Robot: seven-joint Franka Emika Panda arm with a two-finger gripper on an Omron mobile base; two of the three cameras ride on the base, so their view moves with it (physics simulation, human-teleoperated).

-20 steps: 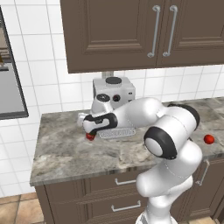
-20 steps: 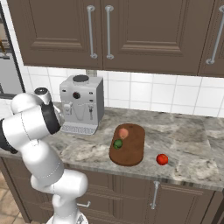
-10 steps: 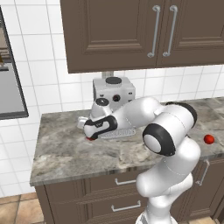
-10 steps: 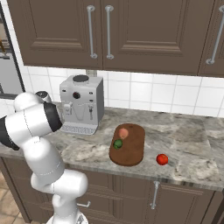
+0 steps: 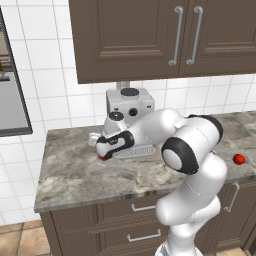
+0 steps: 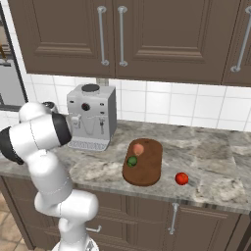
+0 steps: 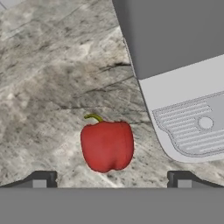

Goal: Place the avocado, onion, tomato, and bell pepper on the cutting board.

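Note:
A red bell pepper [image 7: 107,145] with a short green stem lies on the marble counter, left of the coffee machine. My gripper [image 7: 111,180] hangs open just above it, one dark fingertip on each side, nothing held. From the left base view the gripper [image 5: 100,153] points down and a bit of the bell pepper [image 5: 101,158] shows under it. The dark brown cutting board [image 6: 147,171] carries the onion [image 6: 138,149] and the green avocado [image 6: 132,161]. The tomato [image 6: 182,178] rests on the counter right of the board, also seen as the tomato [image 5: 239,159].
A grey coffee machine [image 6: 92,117] stands against the tiled wall, and its drip tray [image 7: 192,127] lies close to the pepper's right. Dark cabinets hang above. The counter's front edge [image 5: 100,197] runs below the hand.
The hand has dropped lower and slid a little left, closer to the bell pepper. The jaws stayed open; the produce has not moved.

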